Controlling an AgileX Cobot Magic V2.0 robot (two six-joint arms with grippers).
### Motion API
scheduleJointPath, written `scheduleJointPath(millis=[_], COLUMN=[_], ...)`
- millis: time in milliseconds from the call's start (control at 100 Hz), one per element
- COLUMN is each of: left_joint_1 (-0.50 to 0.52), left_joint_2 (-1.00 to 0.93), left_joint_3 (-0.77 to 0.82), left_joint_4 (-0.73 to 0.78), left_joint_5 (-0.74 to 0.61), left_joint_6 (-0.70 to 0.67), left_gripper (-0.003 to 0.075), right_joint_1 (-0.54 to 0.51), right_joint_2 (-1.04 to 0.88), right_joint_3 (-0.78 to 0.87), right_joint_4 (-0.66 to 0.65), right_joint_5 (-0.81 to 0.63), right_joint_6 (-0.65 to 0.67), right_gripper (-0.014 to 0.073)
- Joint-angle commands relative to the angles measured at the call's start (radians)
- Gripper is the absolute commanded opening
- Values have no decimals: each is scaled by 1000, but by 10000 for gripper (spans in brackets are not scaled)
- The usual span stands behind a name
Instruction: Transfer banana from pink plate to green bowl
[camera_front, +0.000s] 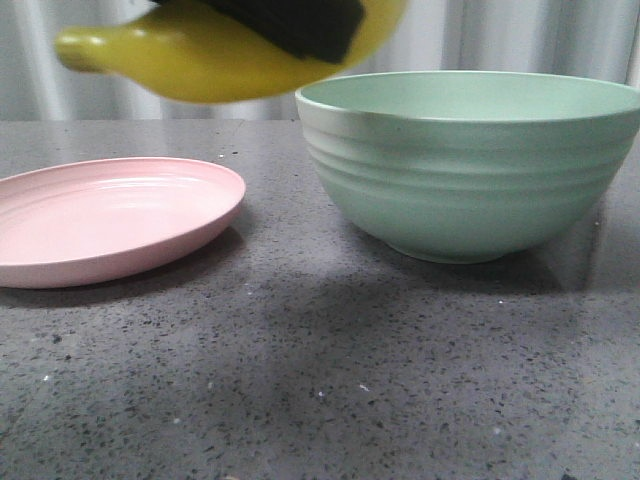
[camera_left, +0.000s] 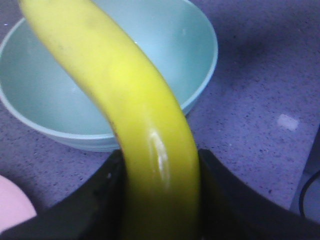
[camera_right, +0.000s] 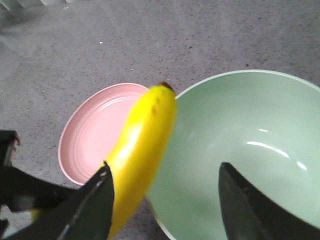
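Banana lifted off the plate, beside the bowl rim

The left tool is clamped on the banana, held in the air at about 10 o'clock from the green bowl, above the gap between it and the pink plate on the grey speckled counter; the right tool hangs over the bowl, fingers spread wide, holding nothing

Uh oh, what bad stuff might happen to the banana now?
The banana hangs in the left gripper between the plate and the bowl, so a slip could drop it on the table. Its end might bump the bowl's rim. The open right gripper sits close and could knock it.
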Motion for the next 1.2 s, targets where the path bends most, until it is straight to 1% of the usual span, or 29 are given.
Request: scheduleJointPath(millis=[0, 110, 260, 340, 640, 670, 710, 730, 740, 770, 810, 840, 890, 910, 940, 960, 980, 1060, 1110, 1190], left_joint_1=[-29, -38, -38, -38, -38, -38, -38, -38, -38, -38, -38, -38, -38, -38, -38, -36, -36, -36, -36, -31], left_joint_2=[-15, -15, -15, -15, -15, -15, -15, -15, -15, -15, -15, -15, -15, -15, -15, -15, -15, -19, -26, -49], left_joint_3=[-39, -39, -39, -39, -39, -39, -39, -39, -39, -39, -39, -39, -39, -39, -39, -39, -39, -39, -39, -39], left_joint_4=[-1, -1, -1, -1, -1, -1, -1, -1, -1, 3, 7, 10, 12, 16, 19, 22, 23, 41, 58, 65], left_joint_5=[-98, -114, -115, -115, -124, -129, -140, -142, -147, -155, -166, -170, -174, -174, -174, -174, -174, -172, -163, -156], left_joint_6=[1, 1, 1, 1, 1, 1, 1, 1, 1, 1, 1, 1, 1, 1, 1, 1, 1, 1, 1, 1], left_gripper=[-20, -20, -20, -20, -20, -20, -19, -19, -18, -13, 11, 39, 109, 158, 197, 249, 286, 382, 407, 409], right_joint_1=[30, 56, 58, 60, 60, 60, 60, 60, 60, 60, 60, 60, 60, 60, 60, 60, 60, 60, 60, 56], right_joint_2=[59, 136, 224, 244, 259, 259, 259, 259, 259, 259, 259, 259, 259, 259, 259, 259, 259, 259, 259, 257], right_joint_3=[-54, -81, -103, -105, -105, -105, -105, -105, -105, -105, -105, -105, -105, -105, -105, -105, -105, -108, -113, -139], right_joint_4=[54, 88, 140, 165, 166, 166, 166, 166, 166, 166, 166, 166, 166, 166, 166, 166, 166, 164, 153, 93], right_joint_5=[-100, -109, -116, -119, -111, -108, -101, -98, -98, -96, -94, -94, -94, -94, -94, -94, -94, -101, -105, -105], right_joint_6=[-11, -11, -11, -11, -11, -11, -11, -11, -11, -11, -11, -11, -16, -18, -20, -25, -30, -44, -44, -44], right_gripper=[386, 386, 386, 386, 379, 364, 318, 272, 272, 202, 125, 50, -47, -71, -68, -66, -66, -65, -65, -65])
